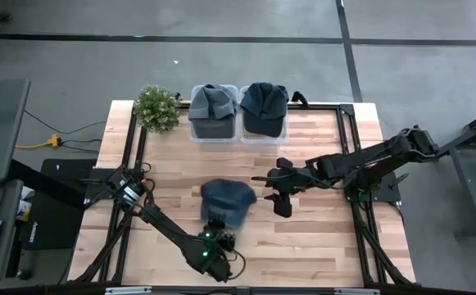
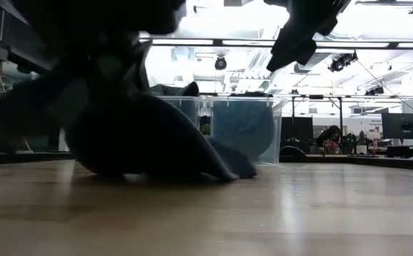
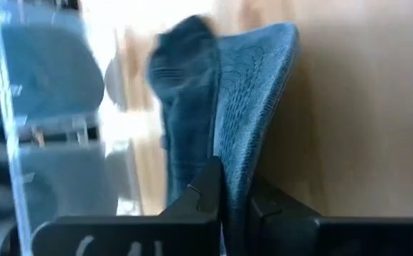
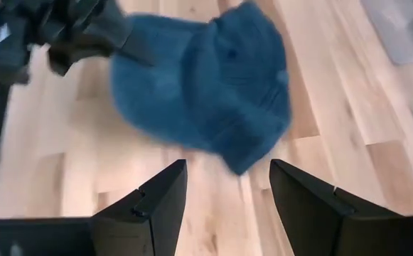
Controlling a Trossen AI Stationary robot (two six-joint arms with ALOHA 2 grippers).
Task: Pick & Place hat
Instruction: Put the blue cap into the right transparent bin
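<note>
A blue cap (image 1: 228, 201) lies in the middle of the wooden table, its crown (image 3: 185, 85) toward the far edge and its stitched brim (image 3: 259, 107) toward the near edge. My left gripper (image 1: 219, 232) is at the cap's near side, shut on the brim. My right gripper (image 1: 269, 190) hovers just to the right of the cap, open, with its fingers (image 4: 156, 199) short of the cap (image 4: 206, 85) and touching nothing. In the low view the cap (image 2: 149, 139) is a dark mound on the tabletop. My left gripper (image 3: 234, 188) pinches the cap's brim at its near edge (image 3: 236, 171) between the two fingers, coming in from the table's near side. The brim stands on edge between the fingers. The rest of the cap lies on the table beyond them.
Two clear bins (image 1: 214, 123) (image 1: 264, 123) stand at the far edge, each with a dark hat in it. A small potted plant (image 1: 157, 106) stands to their left. Bare wood lies to the left and right of the cap. The bins (image 2: 242, 128) show behind the cap in the low view.
</note>
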